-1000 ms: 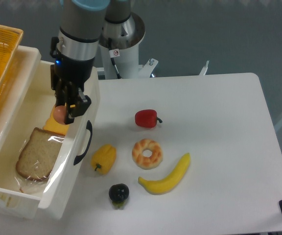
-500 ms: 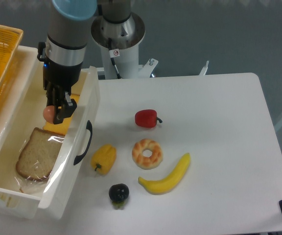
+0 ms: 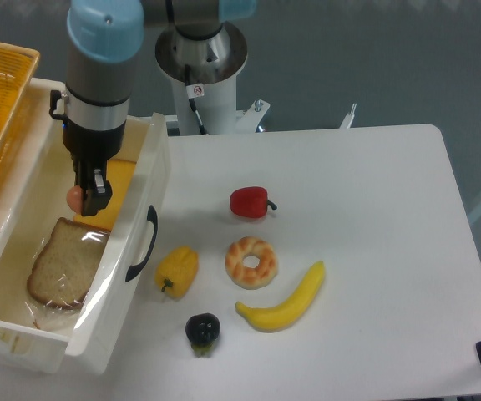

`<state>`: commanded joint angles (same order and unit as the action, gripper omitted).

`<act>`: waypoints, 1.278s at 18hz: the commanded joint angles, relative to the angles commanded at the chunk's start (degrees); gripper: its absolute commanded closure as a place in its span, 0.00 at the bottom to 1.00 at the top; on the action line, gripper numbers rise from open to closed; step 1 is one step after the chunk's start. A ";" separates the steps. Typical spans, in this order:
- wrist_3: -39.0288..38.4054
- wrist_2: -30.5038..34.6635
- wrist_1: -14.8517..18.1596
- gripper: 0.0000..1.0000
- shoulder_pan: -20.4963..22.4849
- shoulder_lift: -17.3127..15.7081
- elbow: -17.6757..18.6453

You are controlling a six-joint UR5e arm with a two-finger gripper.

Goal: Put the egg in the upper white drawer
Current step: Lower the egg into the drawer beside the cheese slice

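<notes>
Hovering gripper (image 3: 84,199) clasping egg (image 3: 75,198) over drawer (image 3: 137,219)

Robot lab, pedestal-mounted arm (image 3: 98,75), white table (image 3: 374,209), toy food

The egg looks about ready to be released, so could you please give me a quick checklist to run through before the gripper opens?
1. Egg held in gripper: ok.
2. Gripper over the upper white drawer interior, inside its walls: ok.
3. Drawer open: ok.
4. Drop spot free of bread slice and yellow cheese-like piece: cannot tell.
5. Egg low enough for a gentle release: cannot tell.
</notes>
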<state>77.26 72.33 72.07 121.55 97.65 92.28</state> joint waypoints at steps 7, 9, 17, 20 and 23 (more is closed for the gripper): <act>0.00 0.00 -0.09 0.83 -0.88 0.44 0.88; 0.00 0.00 -0.09 0.83 -1.05 0.79 0.88; -0.09 0.00 -0.17 0.82 -1.41 1.41 0.88; -0.09 0.00 -0.17 0.81 -1.49 1.76 0.88; -0.09 0.00 -0.17 0.77 -1.49 1.93 0.79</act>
<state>77.17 72.33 71.89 120.06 99.58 93.08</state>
